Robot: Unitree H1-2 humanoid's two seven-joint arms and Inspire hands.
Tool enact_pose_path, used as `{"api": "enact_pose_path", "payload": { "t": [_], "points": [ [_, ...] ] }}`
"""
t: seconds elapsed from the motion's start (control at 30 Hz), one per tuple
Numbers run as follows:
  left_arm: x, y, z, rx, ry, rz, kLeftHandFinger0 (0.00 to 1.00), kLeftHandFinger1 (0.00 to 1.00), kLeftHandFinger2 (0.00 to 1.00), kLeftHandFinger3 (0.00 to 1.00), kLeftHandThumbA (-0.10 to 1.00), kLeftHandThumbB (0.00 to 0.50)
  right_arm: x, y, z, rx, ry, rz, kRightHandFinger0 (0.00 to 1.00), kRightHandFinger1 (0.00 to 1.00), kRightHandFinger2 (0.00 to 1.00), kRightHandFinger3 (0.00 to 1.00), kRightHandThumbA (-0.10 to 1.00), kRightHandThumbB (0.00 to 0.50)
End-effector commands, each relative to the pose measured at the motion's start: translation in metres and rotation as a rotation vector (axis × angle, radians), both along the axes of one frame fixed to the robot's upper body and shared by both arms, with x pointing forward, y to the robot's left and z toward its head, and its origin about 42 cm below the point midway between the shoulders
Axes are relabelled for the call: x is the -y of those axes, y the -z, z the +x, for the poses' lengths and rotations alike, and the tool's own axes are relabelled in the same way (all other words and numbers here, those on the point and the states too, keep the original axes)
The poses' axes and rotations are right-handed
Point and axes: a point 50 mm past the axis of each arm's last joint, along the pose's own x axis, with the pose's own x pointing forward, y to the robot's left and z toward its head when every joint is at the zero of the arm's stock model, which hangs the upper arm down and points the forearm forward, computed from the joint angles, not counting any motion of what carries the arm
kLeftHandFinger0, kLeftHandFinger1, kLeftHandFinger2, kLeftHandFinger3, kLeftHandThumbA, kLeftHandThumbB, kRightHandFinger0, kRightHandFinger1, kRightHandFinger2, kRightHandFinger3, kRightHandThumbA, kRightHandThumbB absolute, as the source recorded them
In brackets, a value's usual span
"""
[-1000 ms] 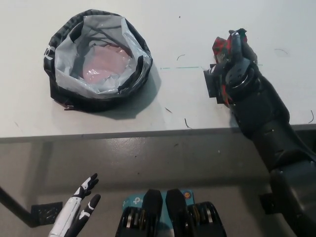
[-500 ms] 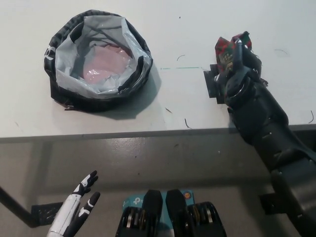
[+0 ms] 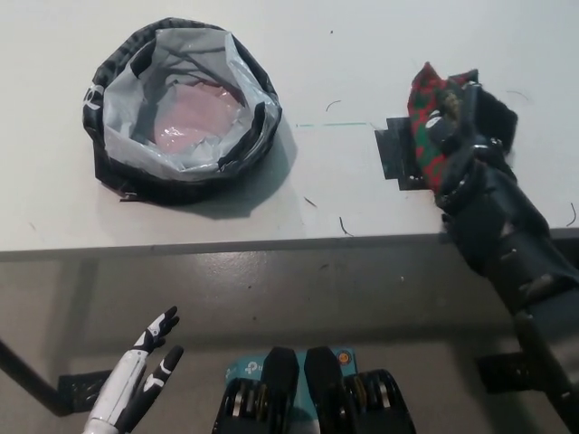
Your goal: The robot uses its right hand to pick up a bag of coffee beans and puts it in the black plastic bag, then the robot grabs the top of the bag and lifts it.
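Note:
The coffee bean bag (image 3: 426, 127), red with green specks, stands tilted near the table's right front, over a black tape mark (image 3: 393, 155). My black right hand (image 3: 463, 134) is shut on the bag from its right side and hides much of it. The black plastic bag (image 3: 179, 113) sits open at the table's left, its rim rolled down, showing a grey lining and a pinkish patch inside. My white left hand (image 3: 143, 371) hangs below the table edge at the lower left, fingers apart and holding nothing.
The white table (image 3: 326, 194) ends at a front edge across the middle of the picture; grey floor lies below. A thin green line (image 3: 333, 124) runs between the two bags. Small dark scuffs dot the tabletop.
My right hand has shifted right, turned and come down, closing on the coffee bag, and more of its red side shows. The left hand has barely moved.

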Motion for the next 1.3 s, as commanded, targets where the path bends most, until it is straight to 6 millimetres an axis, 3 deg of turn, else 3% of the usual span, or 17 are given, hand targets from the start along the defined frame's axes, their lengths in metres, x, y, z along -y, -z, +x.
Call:
{"api": "enact_pose_path", "payload": {
  "t": [0.0, 0.03, 0.07, 0.13, 0.17, 0.23, 0.27, 0.3, 0.53, 0.67, 0.83, 0.87, 0.9, 0.97, 1.03, 1.13, 1.27],
  "points": [
    [-0.005, -0.014, 0.005, 0.066, 0.020, 0.028, 1.00, 1.00, 1.00, 1.00, 1.00, 0.188, 0.005, 0.006, -0.002, 0.115, 0.023, 0.341, 0.01, 0.05, 0.10, 0.18, -0.10, 0.240],
    [-0.005, -0.014, 0.005, 0.069, 0.022, 0.025, 1.00, 1.00, 1.00, 1.00, 1.00, 0.187, 0.007, 0.006, -0.003, 0.137, 0.026, 0.414, 0.01, 0.06, 0.11, 0.19, -0.10, 0.230],
    [-0.005, -0.015, 0.006, 0.070, 0.020, 0.025, 1.00, 1.00, 1.00, 1.00, 1.00, 0.190, 0.009, 0.006, -0.002, 0.156, 0.028, 0.527, 0.12, 0.17, 0.17, 0.22, -0.10, 0.200],
    [-0.006, -0.016, 0.008, 0.071, 0.020, 0.023, 1.00, 1.00, 1.00, 1.00, 1.00, 0.195, 0.011, 0.004, -0.001, 0.166, 0.031, 0.644, 0.05, 0.13, 0.22, 0.31, -0.10, 0.172],
    [-0.006, -0.016, 0.009, 0.070, 0.019, 0.026, 1.00, 1.00, 1.00, 1.00, 1.00, 0.197, 0.017, 0.002, 0.002, 0.202, 0.049, 1.036, 0.00, 0.07, 0.28, 0.50, -0.10, 0.140],
    [-0.007, -0.016, 0.010, 0.070, 0.016, 0.029, 1.00, 1.00, 1.00, 1.00, 1.00, 0.190, 0.020, -0.003, 0.004, 0.218, 0.080, 1.229, 0.00, 0.21, 0.63, 0.63, -0.10, 0.152],
    [-0.007, -0.017, 0.010, 0.069, 0.015, 0.033, 1.00, 1.00, 1.00, 1.00, 1.00, 0.193, 0.020, -0.004, 0.005, 0.223, 0.077, 1.306, 0.00, 0.23, 0.70, 0.69, -0.10, 0.135],
    [-0.007, -0.017, 0.010, 0.070, 0.016, 0.035, 1.00, 1.00, 1.00, 1.00, 1.00, 0.186, 0.022, -0.005, 0.006, 0.218, 0.089, 1.446, 0.00, 0.18, 0.70, 0.98, -0.10, 0.143],
    [-0.006, -0.013, 0.006, 0.055, 0.019, 0.018, 1.00, 1.00, 1.00, 1.00, 1.00, 0.196, 0.027, -0.004, 0.006, 0.209, 0.117, 1.850, 0.00, 0.11, 0.76, 1.00, -0.10, 0.072],
    [-0.005, -0.012, 0.007, 0.060, 0.023, 0.015, 1.00, 1.00, 1.00, 1.00, 1.00, 0.155, 0.028, -0.004, 0.007, 0.218, 0.119, 2.057, 0.00, 0.06, 0.73, 1.00, -0.10, 0.056],
    [-0.006, -0.010, 0.003, 0.052, 0.018, 0.018, 1.00, 1.00, 1.00, 1.00, 1.00, 0.154, 0.023, -0.006, 0.008, 0.247, 0.089, 2.303, 0.00, 0.17, 0.69, 1.00, -0.10, 0.056],
    [-0.005, -0.009, 0.002, 0.051, 0.013, 0.019, 1.00, 1.00, 1.00, 1.00, 1.00, 0.155, 0.021, -0.009, 0.008, 0.258, 0.063, 2.352, 0.00, 0.21, 0.71, 1.00, -0.10, 0.048],
    [-0.005, -0.010, 0.003, 0.051, 0.009, 0.011, 1.00, 1.00, 1.00, 1.00, 1.00, 0.159, 0.017, -0.016, 0.011, 0.273, 0.031, 2.402, 0.00, 0.23, 0.72, 0.87, -0.10, 0.031],
    [-0.006, -0.010, 0.002, 0.052, 0.006, 0.007, 1.00, 1.00, 1.00, 1.00, 1.00, 0.156, 0.011, -0.025, 0.013, 0.300, -0.018, 2.437, 0.00, 0.26, 0.72, 0.89, -0.10, 0.033],
    [-0.005, -0.008, -0.001, 0.051, 0.011, 0.006, 1.00, 1.00, 1.00, 1.00, 1.00, 0.147, 0.008, -0.030, 0.014, 0.307, -0.033, 2.463, 0.00, 0.31, 0.72, 1.00, -0.10, 0.034],
    [-0.004, -0.008, -0.001, 0.057, 0.014, 0.006, 1.00, 1.00, 1.00, 1.00, 1.00, 0.141, 0.000, -0.046, 0.016, 0.308, -0.108, 2.489, 0.00, 0.31, 0.73, 1.00, -0.10, 0.043],
    [-0.005, -0.010, 0.002, 0.066, 0.013, 0.009, 1.00, 1.00, 1.00, 1.00, 1.00, 0.143, -0.014, -0.076, 0.018, 0.343, -0.230, 2.493, 0.00, 0.21, 0.75, 1.00, -0.10, 0.037]
  ]
}}
